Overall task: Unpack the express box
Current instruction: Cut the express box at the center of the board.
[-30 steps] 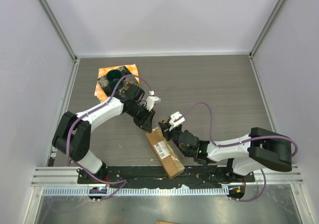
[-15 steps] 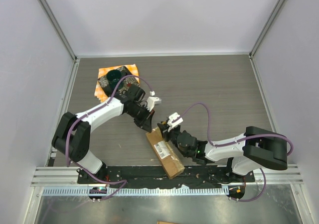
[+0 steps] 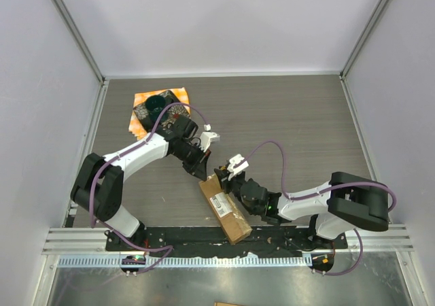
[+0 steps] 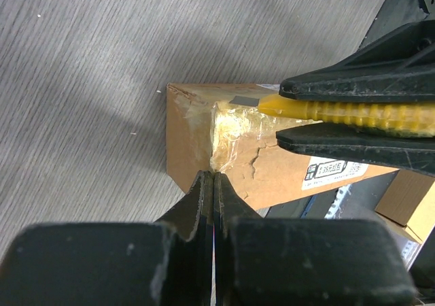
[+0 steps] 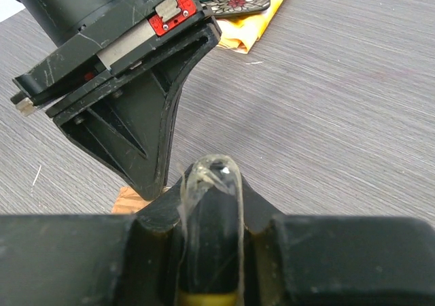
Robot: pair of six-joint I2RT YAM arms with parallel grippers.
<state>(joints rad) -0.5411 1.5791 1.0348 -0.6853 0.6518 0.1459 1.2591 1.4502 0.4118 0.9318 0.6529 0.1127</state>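
A grey wood-grain surface (image 3: 292, 115) is seen from overhead, with the brown box (image 3: 226, 209) lying at lower centre. The left claw (image 4: 213, 180) has just been shut, tips against the box's torn end, so a peel is probably being started. Whether tape (image 4: 234, 132) is pinched cannot be told. A yellow knife (image 4: 326, 112) is held by the right claw (image 4: 282, 112). Its blade at the box edge is shown only in the left wrist view.

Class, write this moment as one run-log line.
box: closed | left fingers: shut, tips at its taped end | right fingers: gripping yellow knife, blade at its top edge
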